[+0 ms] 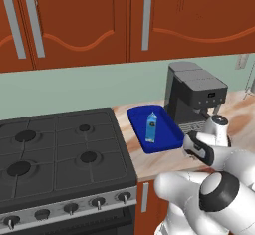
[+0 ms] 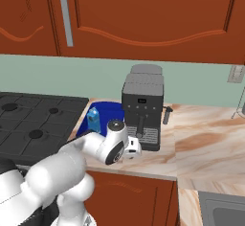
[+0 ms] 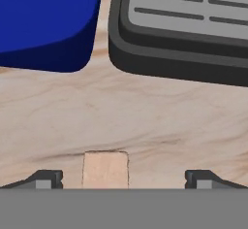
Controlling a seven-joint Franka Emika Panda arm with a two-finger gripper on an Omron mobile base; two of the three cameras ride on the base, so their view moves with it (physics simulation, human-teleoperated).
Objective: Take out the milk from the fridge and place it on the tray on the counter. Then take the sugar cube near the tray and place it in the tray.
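Milk (image 1: 151,127) stands upright in the tray (image 1: 169,142) on the tabletop (image 3: 145,121), so that half looks done. Sugar cube (image 3: 105,169) lies on bare marbled countertop in the hand view, between the spread fingers (image 3: 46,178), nearer the left one, not yet held. Risk: closing off-centre could flick the tiny cube aside or pinch only its corner. Coffee machine (image 1: 194,97), the largest neighbour, has its drip base (image 3: 184,34) just beyond the cube, beside the tray corner, crowding any forward reach. Stove (image 1: 60,154) sits well apart.
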